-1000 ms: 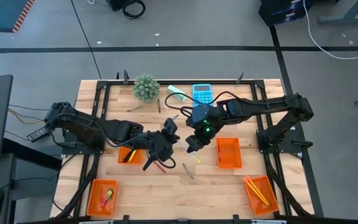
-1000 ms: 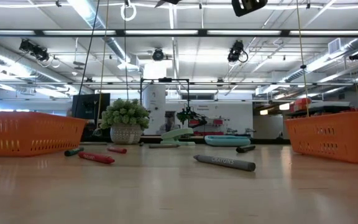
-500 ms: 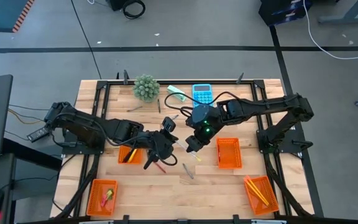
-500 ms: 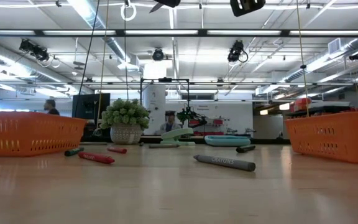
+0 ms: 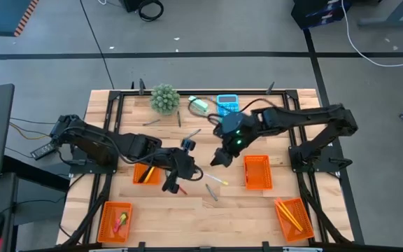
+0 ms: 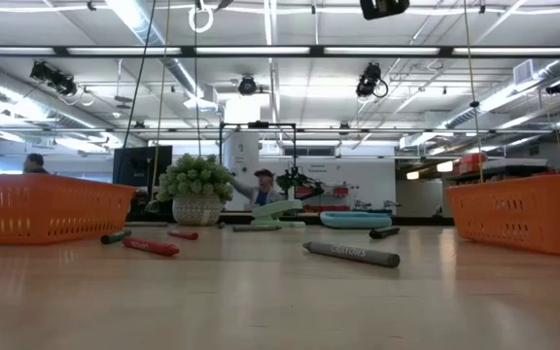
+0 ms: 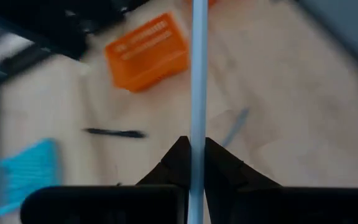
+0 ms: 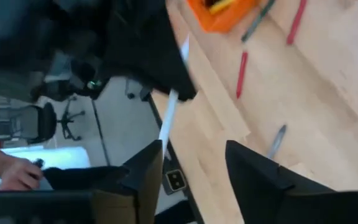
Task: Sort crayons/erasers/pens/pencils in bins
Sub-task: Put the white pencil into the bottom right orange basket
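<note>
My left claw [image 7: 191, 152] is clamped on a slim pale pen [image 7: 197, 68] running straight out between its fingers over mid-tabletop [image 5: 187, 206]. My right claw [image 8: 188, 168] stands spread and empty, just across from it. The nearest bin [image 5: 144, 173] lies just beside my left claw, back toward its own arm.

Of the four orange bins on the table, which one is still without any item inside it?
The bin just below the right gripper: only its mesh bottom shows. The other three bins each hold items.
</note>
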Controlling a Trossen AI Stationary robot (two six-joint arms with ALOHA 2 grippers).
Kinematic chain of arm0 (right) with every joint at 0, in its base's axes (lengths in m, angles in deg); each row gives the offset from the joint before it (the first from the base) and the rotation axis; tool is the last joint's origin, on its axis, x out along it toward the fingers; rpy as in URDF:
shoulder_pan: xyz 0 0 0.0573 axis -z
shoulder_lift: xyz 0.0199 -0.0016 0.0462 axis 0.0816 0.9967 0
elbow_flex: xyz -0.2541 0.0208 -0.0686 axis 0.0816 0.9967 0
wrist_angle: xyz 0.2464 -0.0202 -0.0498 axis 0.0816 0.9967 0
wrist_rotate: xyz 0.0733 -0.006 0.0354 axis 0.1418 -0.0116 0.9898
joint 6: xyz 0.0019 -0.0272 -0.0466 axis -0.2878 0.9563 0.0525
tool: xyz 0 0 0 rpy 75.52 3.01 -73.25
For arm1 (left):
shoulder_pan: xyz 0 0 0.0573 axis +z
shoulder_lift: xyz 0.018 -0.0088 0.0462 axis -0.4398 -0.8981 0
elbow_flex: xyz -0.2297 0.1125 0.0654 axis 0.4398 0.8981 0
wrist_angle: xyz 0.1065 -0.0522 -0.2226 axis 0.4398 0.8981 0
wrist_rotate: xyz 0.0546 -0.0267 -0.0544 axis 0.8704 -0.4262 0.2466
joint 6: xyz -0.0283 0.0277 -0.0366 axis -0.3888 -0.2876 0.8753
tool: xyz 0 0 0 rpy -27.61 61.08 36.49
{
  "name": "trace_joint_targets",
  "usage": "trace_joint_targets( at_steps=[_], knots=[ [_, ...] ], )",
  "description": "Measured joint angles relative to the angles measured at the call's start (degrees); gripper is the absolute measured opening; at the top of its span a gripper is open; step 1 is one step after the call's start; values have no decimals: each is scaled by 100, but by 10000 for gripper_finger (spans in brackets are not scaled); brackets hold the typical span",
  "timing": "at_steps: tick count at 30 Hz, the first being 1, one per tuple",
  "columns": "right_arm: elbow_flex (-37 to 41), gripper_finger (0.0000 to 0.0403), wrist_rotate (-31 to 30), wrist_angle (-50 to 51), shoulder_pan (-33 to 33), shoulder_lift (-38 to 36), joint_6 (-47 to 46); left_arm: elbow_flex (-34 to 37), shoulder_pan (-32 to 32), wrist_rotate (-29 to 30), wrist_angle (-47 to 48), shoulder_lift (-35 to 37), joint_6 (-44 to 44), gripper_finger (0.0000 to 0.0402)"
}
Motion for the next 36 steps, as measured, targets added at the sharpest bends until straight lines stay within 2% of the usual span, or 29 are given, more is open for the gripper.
trace_joint_targets(
  at_steps=[3, 5, 9, 14, 19, 26, 29, 36],
  knots=[
    [0, 198, -196, -15, 126, -292, 91, 1, 55, -532, -369, 35, 674, 29],
    [0, 203, -422, -8, 212, -512, 216, 2, 60, -673, -733, 87, 1019, 29],
    [-2, 207, -944, -65, 393, -1104, 559, 3, 60, -714, -1352, 115, 1691, 29],
    [-5, 207, -2122, -139, 466, -1842, 1170, 2, 62, -707, -1839, 136, 2294, 29],
    [-9, 207, -2955, -287, 195, -2079, 1781, 2, 180, -682, -2127, 124, 2689, 29],
    [1, 207, -3020, -295, -473, -1826, 2757, 2, 530, -618, -1914, 118, 2719, 30],
    [2, 207, -3018, -301, -626, -1846, 2908, 2, 700, -603, -1777, 116, 2762, 30],
    [2, 207, -3023, -352, -848, -2198, 2911, 2, 753, -608, -2757, 116, 3457, 30]
  ],
)
